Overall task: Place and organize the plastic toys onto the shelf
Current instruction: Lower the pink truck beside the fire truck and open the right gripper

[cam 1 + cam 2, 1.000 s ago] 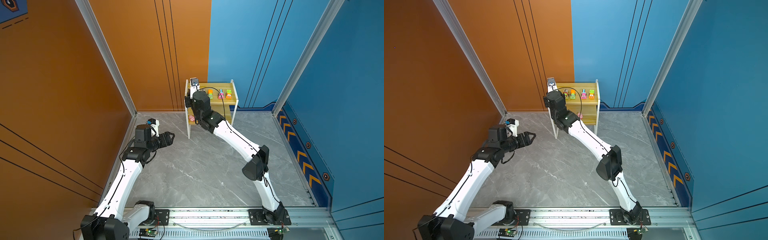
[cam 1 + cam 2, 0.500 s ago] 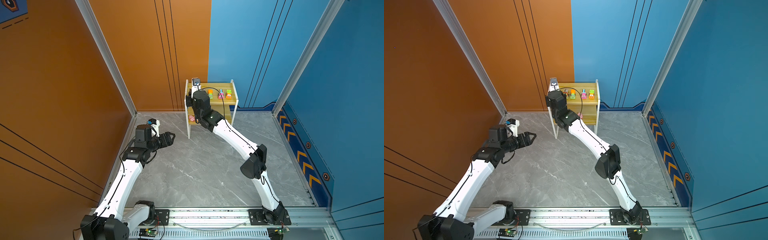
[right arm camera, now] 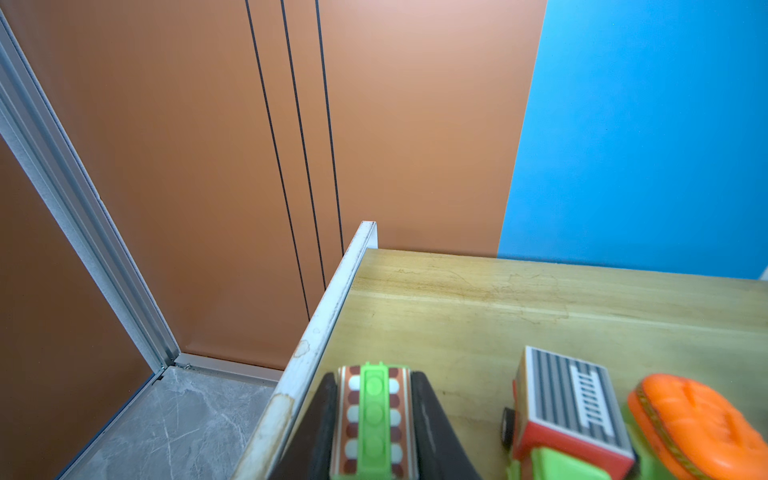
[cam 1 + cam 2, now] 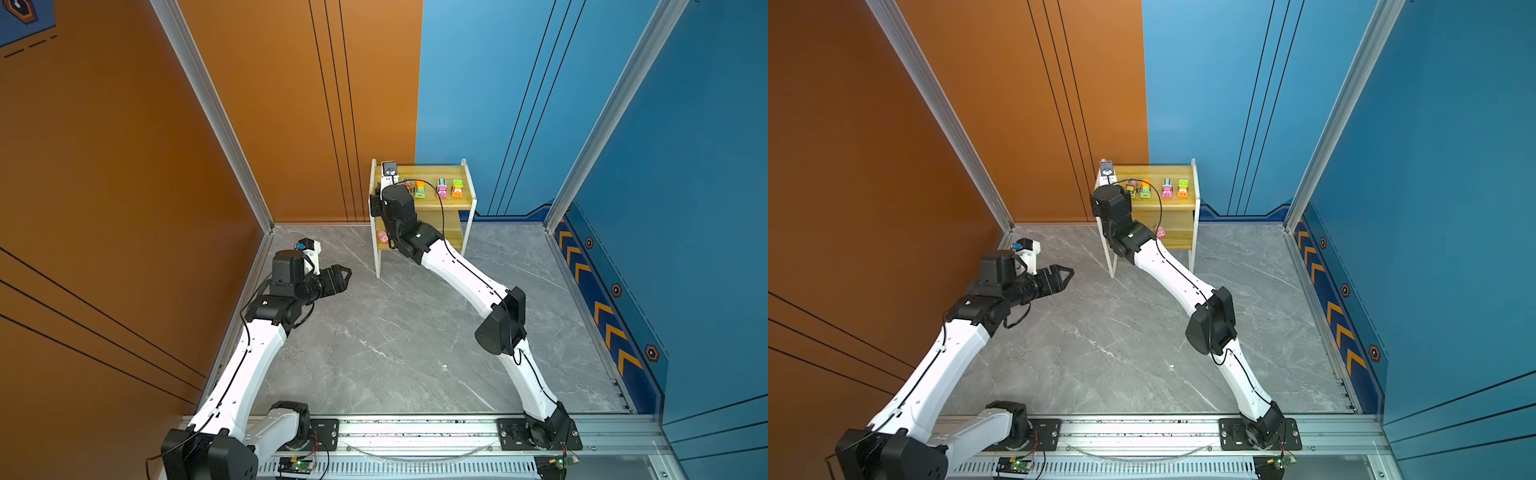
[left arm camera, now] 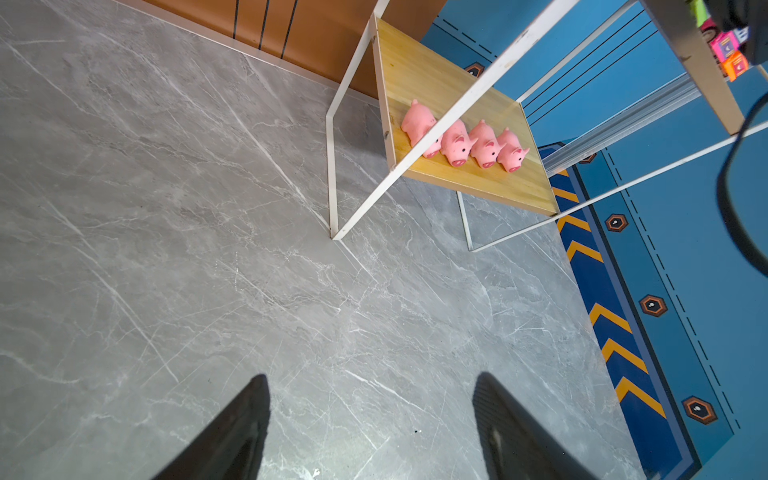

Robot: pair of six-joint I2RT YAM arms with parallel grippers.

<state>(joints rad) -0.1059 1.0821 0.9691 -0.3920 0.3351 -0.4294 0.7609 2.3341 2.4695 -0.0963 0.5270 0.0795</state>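
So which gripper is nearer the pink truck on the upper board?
Right. The right gripper is over the upper board, shut on a green-topped truck in the pink truck's row. The left gripper hovers open over the floor, short of the shelf.

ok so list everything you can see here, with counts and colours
shelf: one, yellowish boards, white frame, at the back wall
trucks: five, pink, green and orange mixes; four in a row on the upper board, one held at its left end
pigs: four, pink, in a row on the lower board
floor: one, grey marble
walls: orange and blue, around the floor
rail: one, silver, front edge
left gripper: one, black, open, empty, over the floor
right gripper: one, black, shut on a truck
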